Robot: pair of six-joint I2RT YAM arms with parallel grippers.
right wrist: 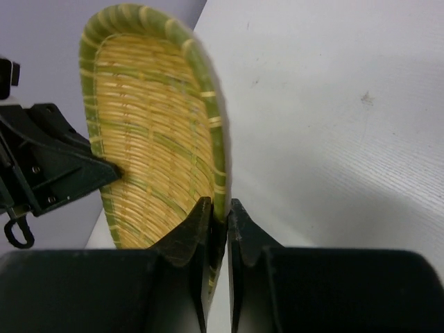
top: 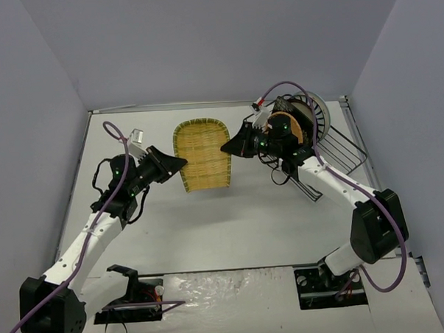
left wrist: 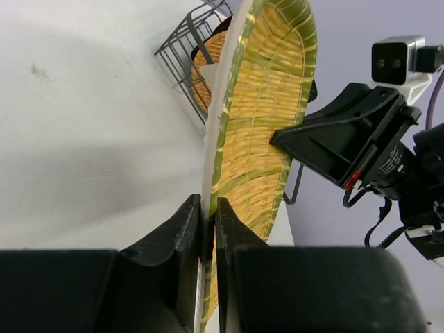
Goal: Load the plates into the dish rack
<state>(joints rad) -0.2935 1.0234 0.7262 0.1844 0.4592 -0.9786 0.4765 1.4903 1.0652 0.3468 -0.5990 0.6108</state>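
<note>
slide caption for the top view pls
Left pincer and right pincer clamp opposite edges of the yellow plate, dish rack at right.

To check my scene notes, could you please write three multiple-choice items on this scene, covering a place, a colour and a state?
1. The dish rack sits at the table's: A far right; B near left; C centre.
2. The yellow plate's border band is: A red; B green; C blue.
3. The yellow plate is: A slotted in the rack; B lying loose; C clamped by both grippers.
Key: 1 A, the top view shows it there. 2 B, the wrist views show green. 3 C, the left gripper and right gripper pinch opposite edges.
</note>
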